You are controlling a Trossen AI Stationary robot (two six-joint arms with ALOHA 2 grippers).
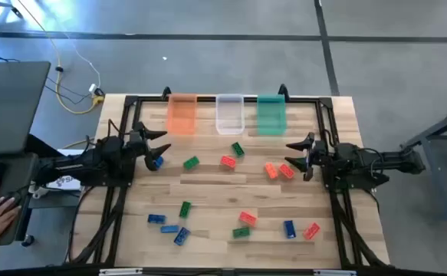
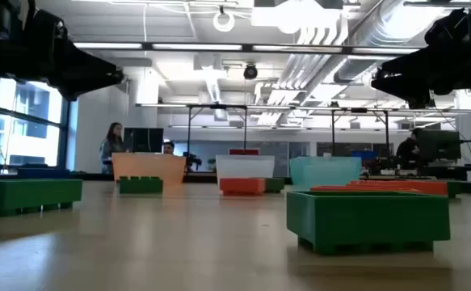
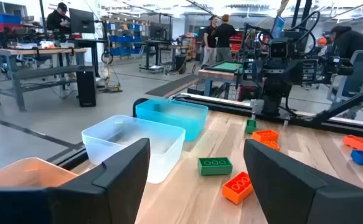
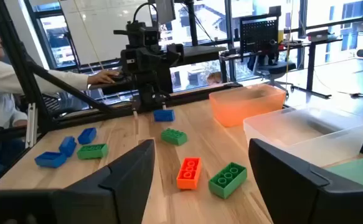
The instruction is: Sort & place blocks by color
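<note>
Small studded plastic blocks (image 1: 248,219) in blue, green and red scattered across the wooden desk (image 1: 208,192), none binned. Left end effector (image 1: 159,145) and right end effector (image 1: 297,156) both raised, fingers apart. Best: descend squarely over one isolated brick, straddling its long sides.

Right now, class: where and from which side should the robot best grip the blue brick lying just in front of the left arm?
Probably from straight above, closing the left end effector across the two long sides of the blue brick. It lies flat on the table, studs up, with no other brick touching it, so the fingers have room on both sides.
</note>
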